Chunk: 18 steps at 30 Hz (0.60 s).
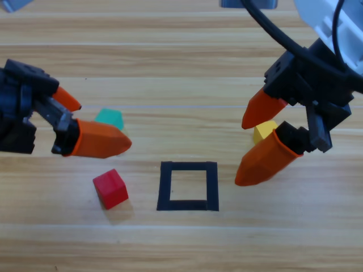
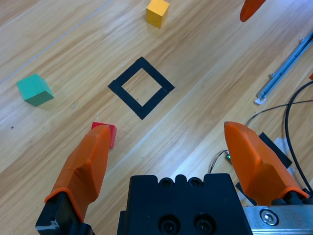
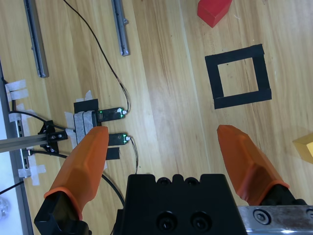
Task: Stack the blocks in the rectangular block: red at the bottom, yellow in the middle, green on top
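1. The wooden table [image 1: 181, 51] is seen from above with broad bare wood along its far and near parts; no cube lies near an edge of the high view.
2. The right gripper [image 1: 249, 148] is held over the table right of the middle, its two orange jaws spread apart with nothing between them.
3. The left gripper [image 1: 103, 122] is seen at the left edge, its jaws likewise parted and empty.
4. The rectangular block [image 1: 188, 186], a black tape outline, is set near the middle towards the near side; bare wood is shown inside it, and open room is left around it on all sides.
5. The red cube [image 1: 110, 188] is placed left of the outline, apart from it, below and in front of the left gripper's lower jaw tip.
6. The green cube [image 1: 110, 118] is found farther back on the left, partly covered in the high view by the left gripper's lower jaw.
7. The yellow cube [image 1: 264, 130] is seen between the right gripper's jaws in the high view; in the right wrist view only its corner [image 3: 305, 147] is shown at the edge, outside the jaw.
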### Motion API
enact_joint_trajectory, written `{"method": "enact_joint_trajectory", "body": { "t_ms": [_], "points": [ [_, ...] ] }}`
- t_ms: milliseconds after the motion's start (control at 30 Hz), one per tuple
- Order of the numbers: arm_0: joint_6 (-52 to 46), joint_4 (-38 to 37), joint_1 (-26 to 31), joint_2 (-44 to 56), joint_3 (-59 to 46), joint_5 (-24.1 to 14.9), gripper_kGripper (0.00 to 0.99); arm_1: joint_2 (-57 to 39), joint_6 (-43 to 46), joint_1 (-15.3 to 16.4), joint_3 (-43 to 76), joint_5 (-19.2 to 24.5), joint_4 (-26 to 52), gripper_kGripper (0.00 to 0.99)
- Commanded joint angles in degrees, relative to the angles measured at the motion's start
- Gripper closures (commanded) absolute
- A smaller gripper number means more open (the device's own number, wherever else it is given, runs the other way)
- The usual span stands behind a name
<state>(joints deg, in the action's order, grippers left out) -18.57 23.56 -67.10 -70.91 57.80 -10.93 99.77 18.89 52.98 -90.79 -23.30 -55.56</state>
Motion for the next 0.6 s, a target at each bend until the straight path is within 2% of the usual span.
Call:
{"method": "enact_joint_trajectory", "body": {
  "t_ms": [33,167,300,400,500,533,600],
  "points": [
    [0.29,-0.18,-0.84,-1.42,-1.2,-0.68,0.0,-1.06,-0.25,1.69,0.09,-0.08,-0.77,0.0],
    [0.29,-0.09,-0.84,-1.42,-1.12,-0.76,0.0,-1.68,-2.01,0.99,0.09,1.41,-0.77,0.0],
    [0.29,0.0,-0.84,-1.42,-1.12,-0.85,0.0,-3.61,-6.76,-2.97,0.62,6.69,-0.77,0.0],
    [-0.15,0.08,-0.84,-1.51,-1.03,-1.38,0.0,-3.17,-11.77,-6.39,0.62,15.12,-0.69,0.0],
    [-2.78,1.84,-0.84,-2.3,0.12,-3.05,0.0,0.87,-13.79,-7.45,0.53,26.2,0.37,0.0],
    [-4.63,2.98,-0.75,-2.92,0.55,-3.58,0.0,2.98,-15.11,-7.71,-0.17,28.92,0.37,0.0],
    [-9.11,5.44,1.09,-4.94,1.61,-5.6,0.0,6.67,-17.39,-8.06,-1.49,31.3,0.37,0.0]
  ]
}}
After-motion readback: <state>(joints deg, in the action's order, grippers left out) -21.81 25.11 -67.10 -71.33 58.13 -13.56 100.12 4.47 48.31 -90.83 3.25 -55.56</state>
